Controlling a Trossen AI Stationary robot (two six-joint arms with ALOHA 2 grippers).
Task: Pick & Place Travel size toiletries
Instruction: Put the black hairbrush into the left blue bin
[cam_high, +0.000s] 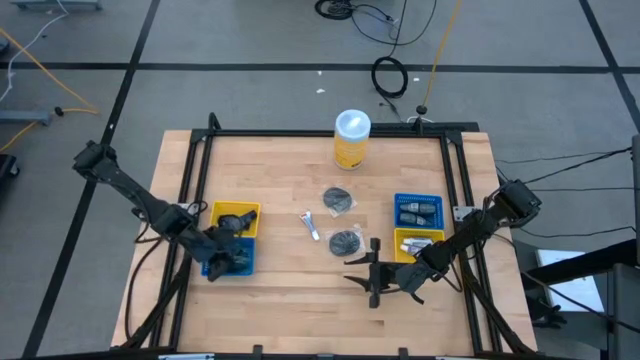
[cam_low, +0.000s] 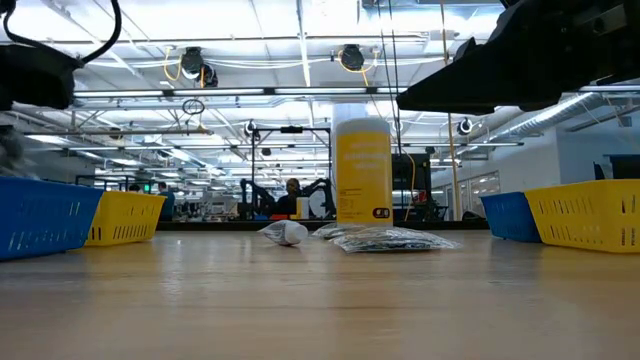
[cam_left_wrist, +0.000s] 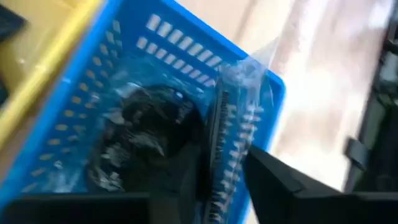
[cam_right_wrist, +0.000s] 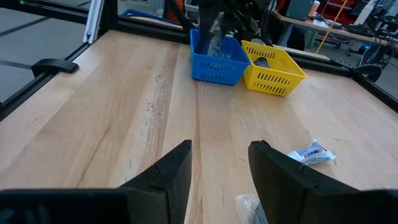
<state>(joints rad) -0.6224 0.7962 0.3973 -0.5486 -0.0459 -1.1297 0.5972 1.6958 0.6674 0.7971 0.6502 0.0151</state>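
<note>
Two dark round discs in clear packets (cam_high: 337, 200) (cam_high: 345, 241) and a small whitish tube (cam_high: 311, 224) lie flat on the table's middle. The low view shows the tube (cam_low: 285, 232) and the packets (cam_low: 390, 238) in front of the canister. My left gripper (cam_high: 225, 255) is over the left blue tray (cam_high: 243, 264), opening to release a clear packet (cam_left_wrist: 155, 130) with a dark disc inside. My right gripper (cam_high: 372, 276) is open above bare wood near the near edge, pointing toward the table's left. The tube (cam_right_wrist: 313, 152) lies ahead of it to one side. My left gripper is letting go of the clear packet at its crimped sealed edge (cam_left_wrist: 229, 140) between the two fingers (cam_left_wrist: 277, 180), coming from above. The strip runs along the gap between the fingers. The rest of the packet, with the dark disc, lies inside the blue tray (cam_left_wrist: 186, 43).
A tall yellow canister with a white lid (cam_high: 351, 138) stands at the far middle. A yellow tray (cam_high: 240, 215) sits beside the left blue one. On the right are a blue tray (cam_high: 417, 210) and a yellow tray (cam_high: 415, 243) holding items. A black frame rail (cam_high: 300, 132) borders the table.
</note>
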